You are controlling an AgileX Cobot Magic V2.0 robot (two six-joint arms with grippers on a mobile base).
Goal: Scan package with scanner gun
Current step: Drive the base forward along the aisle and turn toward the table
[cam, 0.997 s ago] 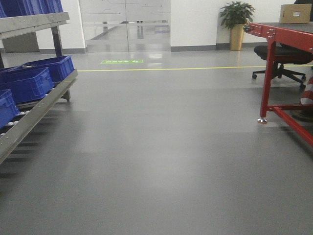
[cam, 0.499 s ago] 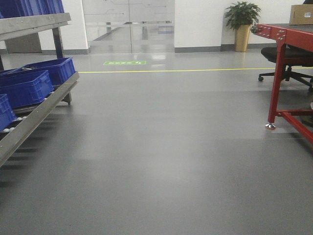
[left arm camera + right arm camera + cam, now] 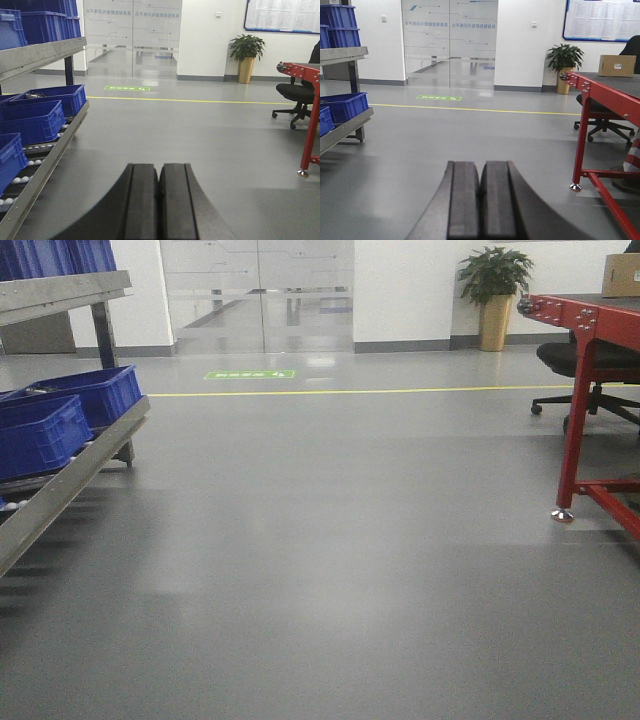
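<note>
The brown rectangular cardboard box [image 3: 617, 65], white-labelled, stood upright well ahead and rightward of the right gripper [image 3: 480, 169].

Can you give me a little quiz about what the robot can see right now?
1. True or false: the left gripper is wide open.
2. What colour are the bins on the rack? A red, B blue, C green.
3. Fill in: the table near the potted plant has ___ legs.
Key: 1 false, it is shut; 2 B; 3 red.
</note>
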